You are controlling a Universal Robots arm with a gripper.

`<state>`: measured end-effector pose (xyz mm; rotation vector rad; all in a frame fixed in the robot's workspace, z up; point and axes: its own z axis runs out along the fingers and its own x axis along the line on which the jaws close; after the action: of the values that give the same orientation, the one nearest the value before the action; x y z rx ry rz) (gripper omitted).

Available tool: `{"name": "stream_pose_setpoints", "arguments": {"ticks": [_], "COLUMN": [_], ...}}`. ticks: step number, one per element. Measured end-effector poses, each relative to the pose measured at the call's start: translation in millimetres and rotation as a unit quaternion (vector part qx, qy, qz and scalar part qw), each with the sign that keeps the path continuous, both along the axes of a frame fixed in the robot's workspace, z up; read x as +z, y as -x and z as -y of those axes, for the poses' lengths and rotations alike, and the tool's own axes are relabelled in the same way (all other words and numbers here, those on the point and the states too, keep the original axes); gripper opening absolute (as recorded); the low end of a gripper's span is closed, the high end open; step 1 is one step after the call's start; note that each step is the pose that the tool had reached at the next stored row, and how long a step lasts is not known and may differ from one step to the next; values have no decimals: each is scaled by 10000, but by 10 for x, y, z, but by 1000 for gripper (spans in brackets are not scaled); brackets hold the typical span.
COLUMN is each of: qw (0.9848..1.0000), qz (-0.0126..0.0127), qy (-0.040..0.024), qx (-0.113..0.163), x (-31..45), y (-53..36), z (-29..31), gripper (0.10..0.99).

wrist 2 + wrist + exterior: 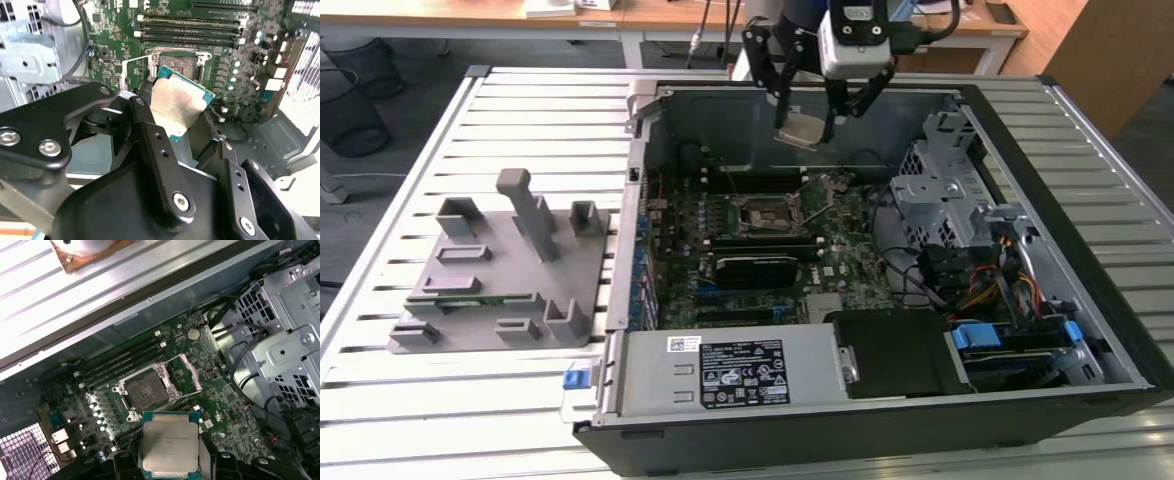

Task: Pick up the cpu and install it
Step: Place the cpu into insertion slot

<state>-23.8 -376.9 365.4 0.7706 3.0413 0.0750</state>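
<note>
Exterior view, from its left: a grey plastic fixture with upright posts stands on the slatted counter, well apart from the socket and outside the open computer case. The socket lies on the green board inside the case, its cover swung up. Above the socket, toward the case's far wall, the tool is clamped on the cpu. In the first wrist view the cpu hangs clear of the socket, metal top showing. A metal drive cage stands beyond the socket on the exterior view's right.
</note>
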Motion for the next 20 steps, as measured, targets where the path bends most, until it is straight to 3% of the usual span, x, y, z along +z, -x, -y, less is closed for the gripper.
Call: {"name": "stream_pose_setpoints", "arguments": {"ticks": [5,10,15,20], "qw": [9990,9959,9908,9836], "qz": [0,0,0,0], "qy": [0,0,0,0], "qx": [-449,-906,-1352,-1804], "x": [-10,-23,-40,-58], "y": [0,0,0,0], "z": [0,0,0,0], "gripper": [533,533,533,533]}}
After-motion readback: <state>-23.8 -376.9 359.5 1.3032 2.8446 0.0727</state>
